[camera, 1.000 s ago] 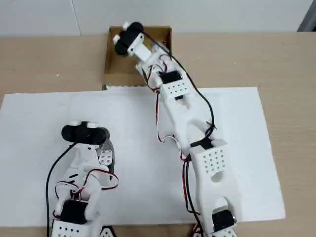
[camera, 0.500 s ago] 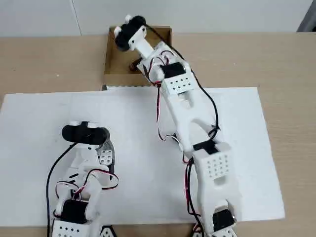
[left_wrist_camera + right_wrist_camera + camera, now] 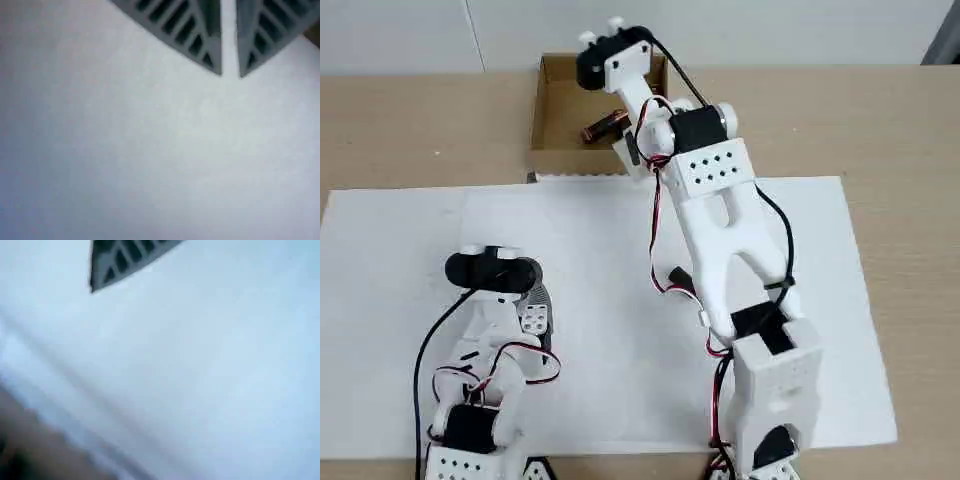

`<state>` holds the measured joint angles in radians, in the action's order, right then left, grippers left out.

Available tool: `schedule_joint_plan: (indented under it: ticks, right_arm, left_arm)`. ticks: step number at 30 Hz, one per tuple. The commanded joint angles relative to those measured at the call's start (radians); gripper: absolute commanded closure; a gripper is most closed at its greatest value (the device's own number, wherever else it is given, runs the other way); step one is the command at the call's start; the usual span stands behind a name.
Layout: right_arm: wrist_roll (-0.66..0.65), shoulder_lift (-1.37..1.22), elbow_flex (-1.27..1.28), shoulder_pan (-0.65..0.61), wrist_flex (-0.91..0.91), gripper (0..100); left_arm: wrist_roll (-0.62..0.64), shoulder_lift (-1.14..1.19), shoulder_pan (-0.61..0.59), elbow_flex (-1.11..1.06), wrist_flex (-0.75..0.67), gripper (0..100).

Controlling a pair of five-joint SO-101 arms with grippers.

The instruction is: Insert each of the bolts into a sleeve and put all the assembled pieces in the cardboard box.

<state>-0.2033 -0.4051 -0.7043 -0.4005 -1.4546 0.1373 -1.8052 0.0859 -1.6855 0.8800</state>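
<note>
The cardboard box (image 3: 550,105) stands on the bare table beyond the white paper. A brown bolt-and-sleeve piece (image 3: 605,125) lies inside it near the right wall. My right arm stretches to the box's right side, and its gripper (image 3: 632,150) hangs by the front right corner, apart from the piece. In the right wrist view a single grey finger (image 3: 125,262) is over white paper, with nothing held. My left gripper (image 3: 535,308) rests low on the paper at the front left. Its ribbed fingers (image 3: 200,35) stand a thin slit apart with nothing between them.
White paper (image 3: 570,240) covers the middle of the wooden table (image 3: 880,120). The left arm stays folded near the front edge. The right arm's white links and cables cross the paper's right half up to the box.
The right arm has swung to the right and drawn off the box's middle. The bolt-and-sleeve piece, hidden under the arm before, now lies uncovered in the box. The left arm has not moved.
</note>
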Motion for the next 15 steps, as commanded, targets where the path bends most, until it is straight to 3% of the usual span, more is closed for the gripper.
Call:
schedule_joint_plan:
  ticks: [1,9,15]
  right_arm:
    - [0.063,0.088,-0.06,-0.001,-0.156,82.8]
    - [0.097,0.137,-0.043,0.019,-0.225,82.8]
    - [0.095,0.257,0.227,0.008,-0.222,82.7]
  left_arm:
    - [-0.003,-0.011,-0.009,0.004,0.002,99]
    - [-0.003,-0.011,-0.009,0.004,0.005,99]
    - [-0.003,-0.011,-0.009,0.004,0.005,99]
